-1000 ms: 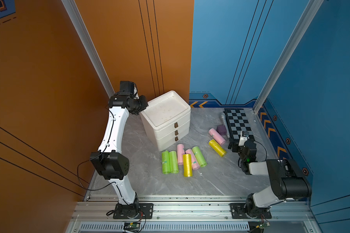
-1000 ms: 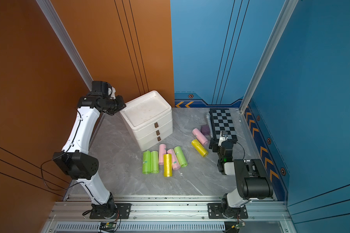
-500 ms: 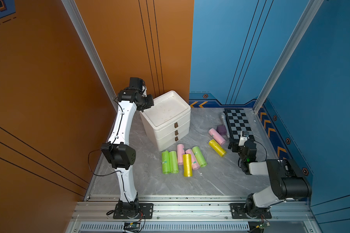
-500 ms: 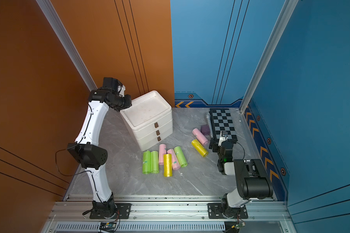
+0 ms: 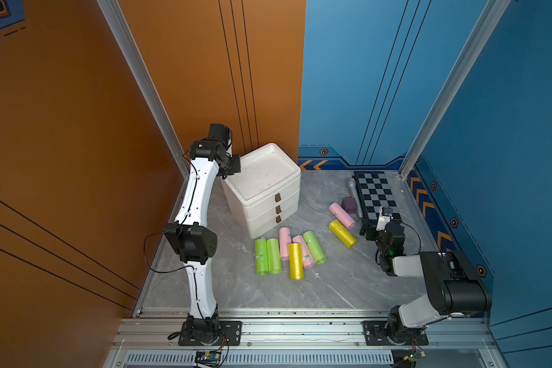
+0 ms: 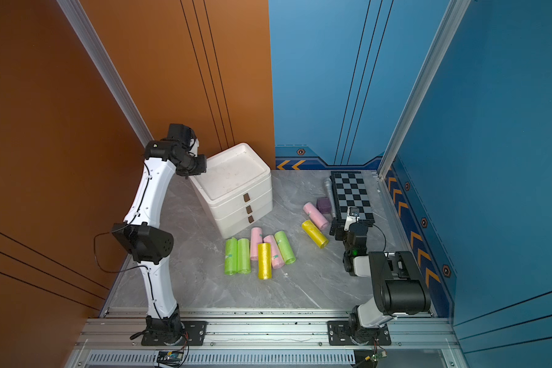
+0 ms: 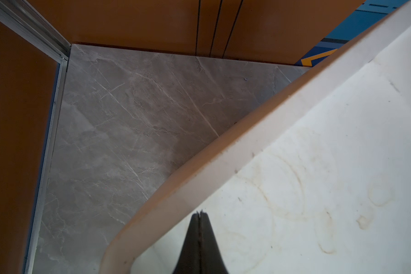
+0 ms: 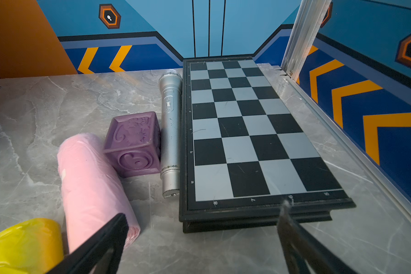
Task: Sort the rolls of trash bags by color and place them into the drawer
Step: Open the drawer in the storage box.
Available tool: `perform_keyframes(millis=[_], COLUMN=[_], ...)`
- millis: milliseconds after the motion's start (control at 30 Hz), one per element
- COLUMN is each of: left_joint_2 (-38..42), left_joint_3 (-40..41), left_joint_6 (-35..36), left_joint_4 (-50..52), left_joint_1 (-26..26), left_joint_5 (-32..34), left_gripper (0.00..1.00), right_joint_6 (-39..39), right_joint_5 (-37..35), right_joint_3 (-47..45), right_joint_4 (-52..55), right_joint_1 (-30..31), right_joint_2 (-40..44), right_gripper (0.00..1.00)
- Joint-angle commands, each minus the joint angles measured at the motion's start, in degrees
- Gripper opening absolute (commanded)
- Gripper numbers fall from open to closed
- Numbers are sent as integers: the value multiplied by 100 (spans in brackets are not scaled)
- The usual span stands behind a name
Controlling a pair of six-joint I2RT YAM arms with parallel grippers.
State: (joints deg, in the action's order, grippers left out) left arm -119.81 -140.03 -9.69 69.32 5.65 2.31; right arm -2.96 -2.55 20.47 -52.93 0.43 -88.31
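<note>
Pressed together and empty, the left claw (image 7: 200, 214) is hanging over the rear corner of the white drawer unit (image 5: 262, 207). It is probably there to brace or nudge the unit before a drawer gets pulled; whether it is touching, I cannot tell. All three drawers are sitting closed. The right claw (image 8: 202, 213) is waiting low with jaws spread wide, facing the chessboard (image 8: 242, 132), with a pink roll (image 8: 93, 180) and a yellow roll (image 8: 22, 242) lying just beside it. Six more rolls (image 5: 295, 259) are lying bunched on the tabletop (image 5: 332, 286) before the drawers, none put away yet.
</note>
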Motion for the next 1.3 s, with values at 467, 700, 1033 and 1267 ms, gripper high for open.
perform_keyframes(millis=[467,700,1033,1267], left_joint_2=[2,2,32,150], left_joint_3=[652,762,854,915], left_joint_6=[385,397,424,398], left_joint_4=[257,333,468,487], left_joint_1=[120,111,135,125], left_joint_5=[356,223,25,-215], left_gripper=[0,0,0,0], right_joint_6=[-55,-108,-1126,-3022], right_joint_5=[16,-107,508,1950], right_joint_3=[103,246,2017,2953], right_joint_4=[133,493,3829,4153], right_joint_1=[-15,-12,201,697], right_joint_2=[-19,178,1732,1269], right_gripper=[100,100,100,87])
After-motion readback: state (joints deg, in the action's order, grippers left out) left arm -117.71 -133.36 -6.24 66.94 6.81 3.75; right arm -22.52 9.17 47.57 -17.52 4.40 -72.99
